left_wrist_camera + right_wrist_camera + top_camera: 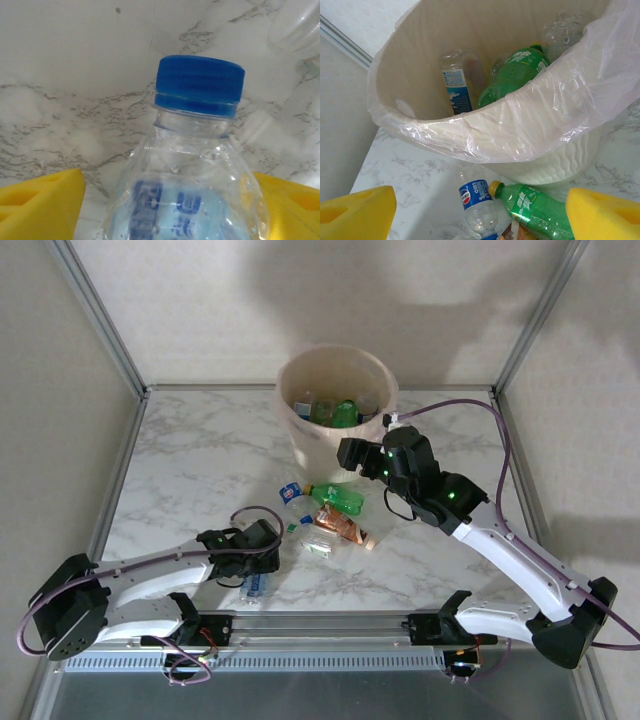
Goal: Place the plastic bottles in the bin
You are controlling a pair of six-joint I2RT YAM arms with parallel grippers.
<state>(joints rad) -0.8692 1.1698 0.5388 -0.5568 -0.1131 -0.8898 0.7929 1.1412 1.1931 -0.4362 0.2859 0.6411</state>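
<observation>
A clear plastic bottle [190, 200] with a blue cap [200, 82] and blue label lies on the marble between the yellow pads [42, 202] of my left gripper [167, 210]. The left pad stands apart from it, so the jaws are open around it. From above, that gripper [250, 545] sits low at the near left over the bottle [257, 586]. My right gripper [350, 455] hangs open beside the bin [300, 440]. Below it lie a blue-labelled clear bottle [477, 200] and a green bottle [535, 210]. The bin [545, 150] holds a green bottle [517, 70] and a clear one [456, 82].
Mid-table lies a cluster: a green bottle [338, 498], a blue-labelled clear one [293, 493], a brown-orange labelled one [342, 528] and a crushed clear one [318, 542]. The bin's bag liner [600, 85] drapes over its rim. Metal frame posts [120, 350] and walls bound the table.
</observation>
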